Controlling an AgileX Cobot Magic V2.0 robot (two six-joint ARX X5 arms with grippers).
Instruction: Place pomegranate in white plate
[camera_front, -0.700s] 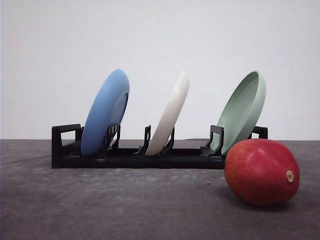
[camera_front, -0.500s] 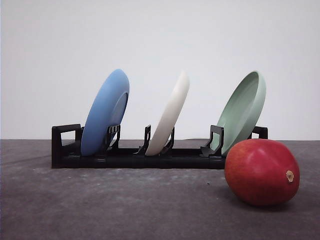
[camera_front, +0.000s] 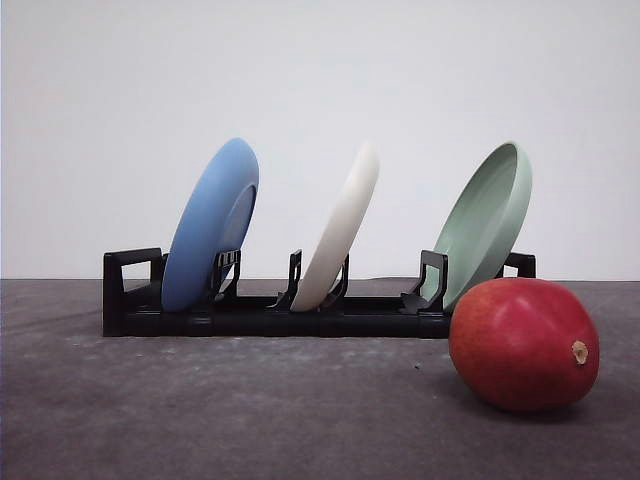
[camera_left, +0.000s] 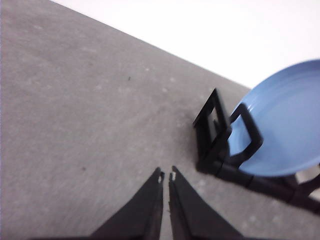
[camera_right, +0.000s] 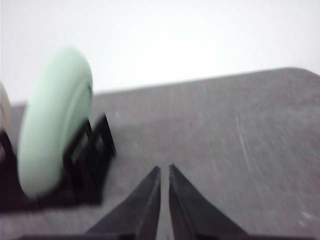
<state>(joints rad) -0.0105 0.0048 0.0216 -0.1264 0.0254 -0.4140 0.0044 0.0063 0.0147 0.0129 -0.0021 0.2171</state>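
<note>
Lying on its side on the grey worktop (camera_front: 250, 410), the pomegranate (camera_front: 523, 343) rests near the right end of a black rack (camera_front: 135, 300), with its small tan stem nub turned to the right. It sits in front of the rack and does not touch any plate, as far as the front view lets me judge. The white plate (camera_front: 340, 235) stands on edge in the middle slot of the rack, leaning to the right, between a blue plate (camera_front: 205, 230) on the left and a pale green plate (camera_front: 487, 222) on the right.

I judge that the task is at its very beginning: the fruit is not yet picked up. The left end effector (camera_left: 165, 176) has its fingers together with nothing between them, and it hangs over bare worktop near the blue plate's end of the rack. The right end effector (camera_right: 164, 170) is also closed together on nothing, near the green plate.

The next move probably calls for one arm to take the white plate out and lay it flat, because a round fruit cannot rest on a plate that stands on edge. The right arm seems better placed for the fruit, and its fingers must first come apart wide enough.

The worktop is dark grey, matte and a little speckled. Behind it there is a plain white wall.
</note>
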